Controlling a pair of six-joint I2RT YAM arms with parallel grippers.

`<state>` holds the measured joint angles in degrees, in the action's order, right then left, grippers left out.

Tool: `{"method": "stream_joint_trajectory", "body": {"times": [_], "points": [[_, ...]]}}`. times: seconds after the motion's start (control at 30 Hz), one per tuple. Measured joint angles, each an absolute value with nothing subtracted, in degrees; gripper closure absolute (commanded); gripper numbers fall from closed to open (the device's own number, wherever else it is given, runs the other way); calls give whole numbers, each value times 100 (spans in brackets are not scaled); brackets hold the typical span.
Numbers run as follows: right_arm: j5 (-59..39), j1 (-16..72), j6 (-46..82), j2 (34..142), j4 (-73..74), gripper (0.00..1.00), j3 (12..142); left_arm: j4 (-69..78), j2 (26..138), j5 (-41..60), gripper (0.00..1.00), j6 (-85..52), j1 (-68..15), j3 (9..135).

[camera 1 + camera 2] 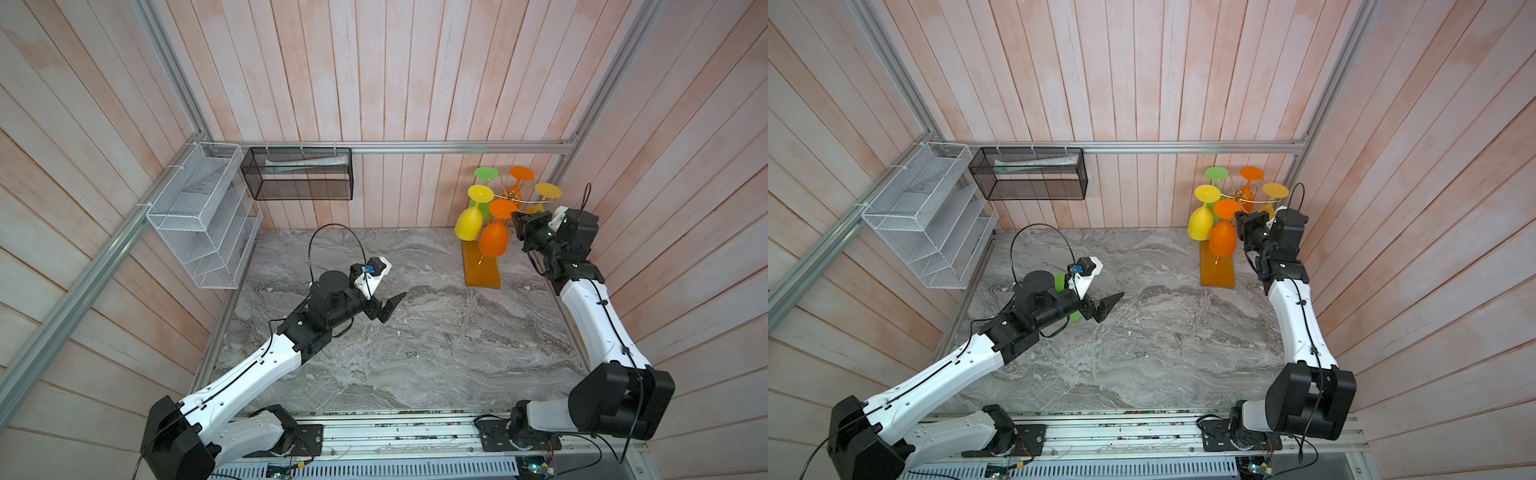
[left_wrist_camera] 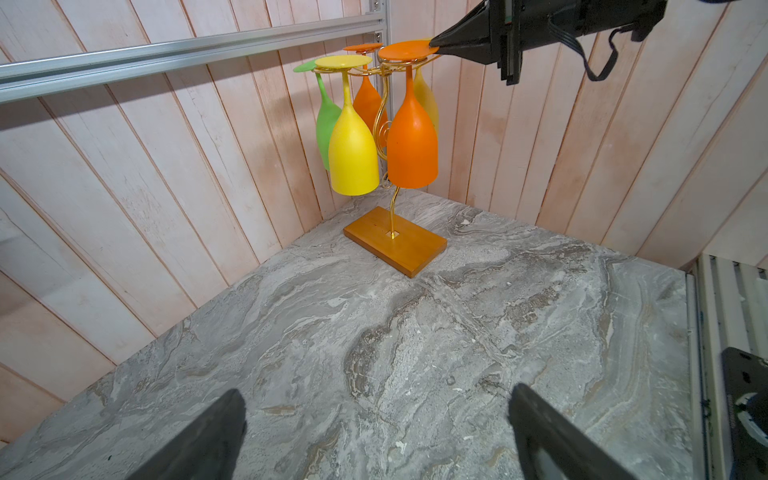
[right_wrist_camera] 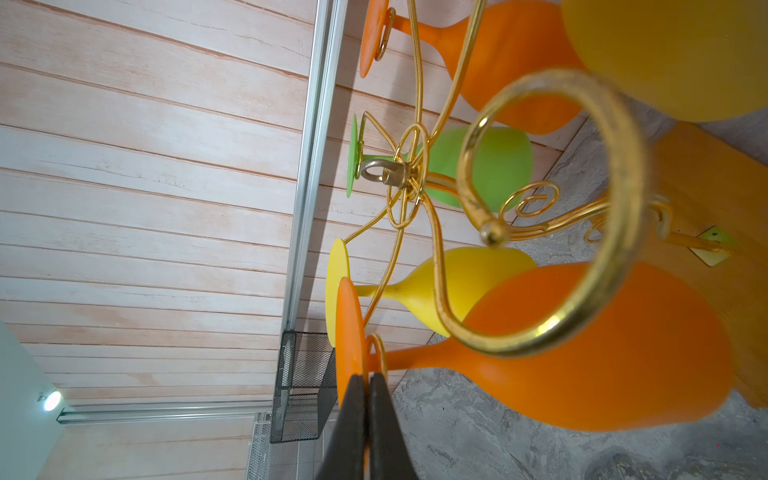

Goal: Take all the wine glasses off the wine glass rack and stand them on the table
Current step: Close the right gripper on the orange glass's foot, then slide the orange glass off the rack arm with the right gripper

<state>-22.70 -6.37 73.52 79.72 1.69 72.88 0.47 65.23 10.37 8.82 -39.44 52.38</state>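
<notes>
The wine glass rack (image 1: 508,195), gold wire on an orange-brown wooden base (image 2: 395,241), stands at the back right with several coloured glasses hanging bowl down. My right gripper (image 3: 365,399) is shut on the rim of the round foot (image 3: 351,332) of the nearest orange wine glass (image 1: 493,237), which still hangs from its curled arm. Both top views show this grip, with the right gripper (image 1: 1237,216) at the glass's foot (image 1: 1226,208). The left wrist view shows that gripper's tip (image 2: 436,41) pinching the foot. My left gripper (image 1: 388,305) hovers open and empty over the table's middle.
A white wire-mesh basket (image 1: 199,216) hangs on the left wall and a black mesh basket (image 1: 299,174) on the back wall. A green thing (image 1: 1061,281) lies on the marble table, mostly hidden under my left arm. An empty curled rack arm (image 3: 602,208) looms close to the right wrist camera.
</notes>
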Motion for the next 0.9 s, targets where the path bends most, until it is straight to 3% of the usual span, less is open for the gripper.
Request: {"method": "stream_joint_trajectory", "body": {"times": [0.9], "points": [[-2147, -436, 7347, 7472, 165, 100, 6995, 47, 6525, 1037, 0, 880, -3944, 5238]]}}
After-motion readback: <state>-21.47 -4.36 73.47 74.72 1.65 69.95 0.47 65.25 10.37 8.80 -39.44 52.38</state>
